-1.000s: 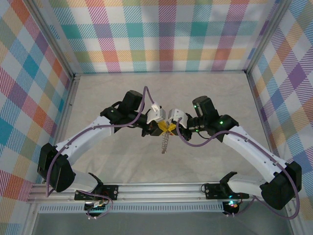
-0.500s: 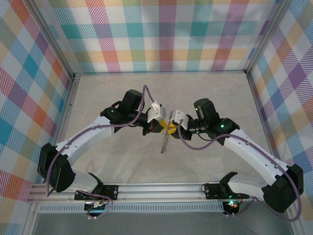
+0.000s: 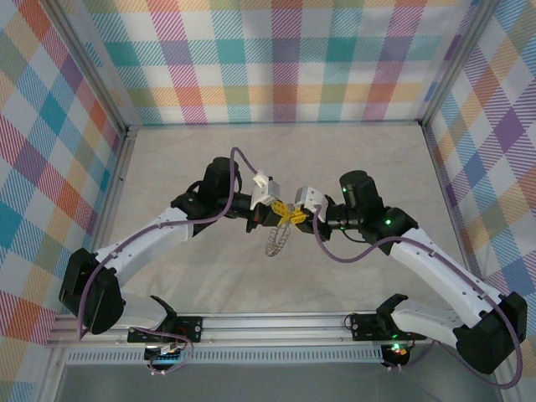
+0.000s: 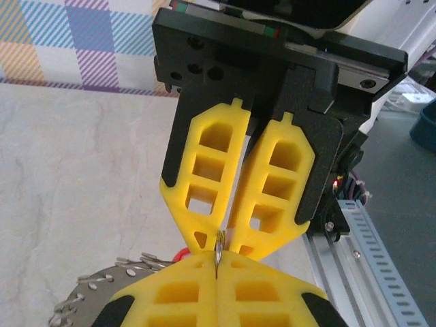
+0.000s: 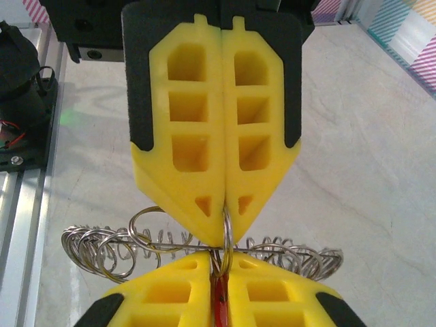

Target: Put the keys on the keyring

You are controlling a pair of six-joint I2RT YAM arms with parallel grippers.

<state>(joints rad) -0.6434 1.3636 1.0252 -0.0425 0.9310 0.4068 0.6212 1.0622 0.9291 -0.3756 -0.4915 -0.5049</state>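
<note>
The keyring (image 3: 278, 239) is a silvery ring strung with small wire loops (image 5: 95, 248). It hangs below the two yellow grippers, which meet tip to tip above mid-table. My left gripper (image 3: 280, 213) (image 4: 218, 262) is shut, pinching a thin split loop at the keyring's top edge. Its closed tips (image 5: 225, 208) show from the other side. My right gripper (image 3: 293, 215) (image 5: 221, 262) faces it, shut on the red key (image 5: 221, 303), whose tag sits between its fingers just below that loop. A bit of red (image 4: 180, 253) and the toothed grey rim (image 4: 88, 296) show beside my left fingers.
The pale table (image 3: 209, 167) is walled by plaid panels (image 3: 276, 59) at the back and on both sides. An aluminium rail (image 3: 268, 322) with the arm mounts runs along the near edge. Purple cables loop off both wrists.
Both grippers have shifted slightly away from the rail, still tip to tip. The hanging keyring has turned from edge-on to more face-on and sits higher.
</note>
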